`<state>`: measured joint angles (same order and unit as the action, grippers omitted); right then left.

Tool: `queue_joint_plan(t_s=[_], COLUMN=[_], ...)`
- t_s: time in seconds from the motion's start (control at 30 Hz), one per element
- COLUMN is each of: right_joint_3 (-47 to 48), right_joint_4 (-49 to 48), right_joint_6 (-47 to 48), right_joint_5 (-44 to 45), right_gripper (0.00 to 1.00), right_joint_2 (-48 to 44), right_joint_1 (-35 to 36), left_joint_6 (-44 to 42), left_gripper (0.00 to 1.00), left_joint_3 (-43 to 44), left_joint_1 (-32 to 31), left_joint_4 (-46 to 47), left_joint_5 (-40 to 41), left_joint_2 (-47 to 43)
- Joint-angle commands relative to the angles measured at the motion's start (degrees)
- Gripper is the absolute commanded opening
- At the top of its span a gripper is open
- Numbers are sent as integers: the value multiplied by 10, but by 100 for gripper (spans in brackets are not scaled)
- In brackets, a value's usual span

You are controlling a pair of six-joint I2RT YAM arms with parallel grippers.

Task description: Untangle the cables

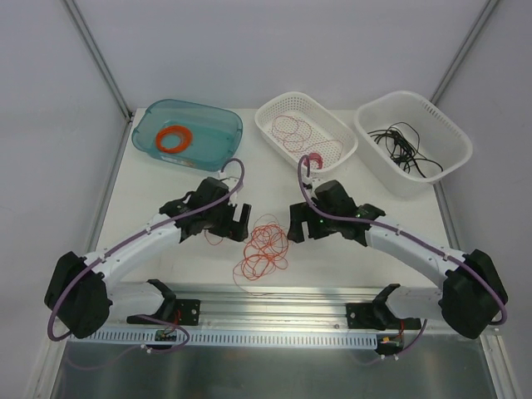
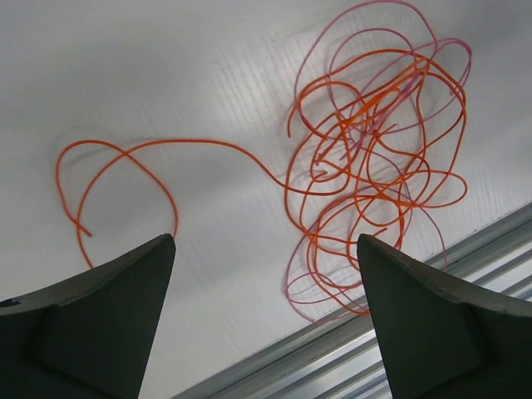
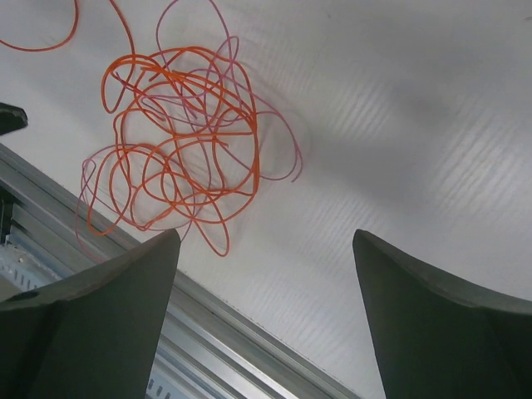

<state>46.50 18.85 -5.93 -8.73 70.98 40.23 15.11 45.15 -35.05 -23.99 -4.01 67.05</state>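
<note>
**Top view.** The cables [image 1: 262,248] lie in one loose tangle on the worktop [image 1: 166,179] at centre frame, just above the rail [image 1: 274,293]. The left gripper [image 1: 242,218] sits just left of them and the right gripper [image 1: 297,226] just right. Neither appears to hold a strand. Red loops lie in the middle basket [image 1: 303,133] and black ones in the right basket [image 1: 413,141], both in the upper right.

**Left wrist view.** The fingers [image 2: 100,316] are apart with nothing between them. Orange and pink strands are knotted at upper right. One orange tail [image 2: 125,158] runs out to the left and ends in an open loop just above the lower-left finger, clear of the knot.

**Right wrist view.** The fingers [image 3: 91,316] are apart and empty. The knot sits at upper left, with pink loops showing along its right and lower-left fringes.

**Assessment.** The step in hand is judged to be choosing a first strand.
- The free orange tail is the better hold for the left gripper, since it can be pinched alone.
- The right gripper would do best to take a pink outer loop on the opposite fringe as an anchor.
- Draw the two apart slowly and close to the worktop, and stop if the knot tightens.
- Risks: the thin wire may slip from the fingers, two colours may be caught in one pinch, or the whole tangle may be dragged onto the rail.
</note>
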Motion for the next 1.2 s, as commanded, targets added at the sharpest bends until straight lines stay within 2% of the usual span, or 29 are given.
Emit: queue_joint_plan(t_s=[0.0,0.13,0.33,0.5,0.97,1.17], right_joint_3=[-17,-18,-18,-19,-15,-17], right_joint_4=[-89,-106,-118,-125,-121,-121], right_joint_6=[-82,-97,-129,-141,-142,-144], right_joint_5=[34,74,84,103,113,115], right_gripper=[89,89,89,89,89,89], right_joint_2=[3,10,30,41,49,52], right_joint_1=[38,69,86,100,104,103], left_joint_6=[62,105,106,103,115,119], left_gripper=[91,77,52,37,38,31], left_joint_3=[11,19,28,37,36,50], left_joint_1=[-47,-82,-92,-100,-132,-134], left_joint_4=[27,41,61,68,84,86], left_joint_5=[24,37,66,64,65,86], left_joint_2=[22,63,99,120,137,163])
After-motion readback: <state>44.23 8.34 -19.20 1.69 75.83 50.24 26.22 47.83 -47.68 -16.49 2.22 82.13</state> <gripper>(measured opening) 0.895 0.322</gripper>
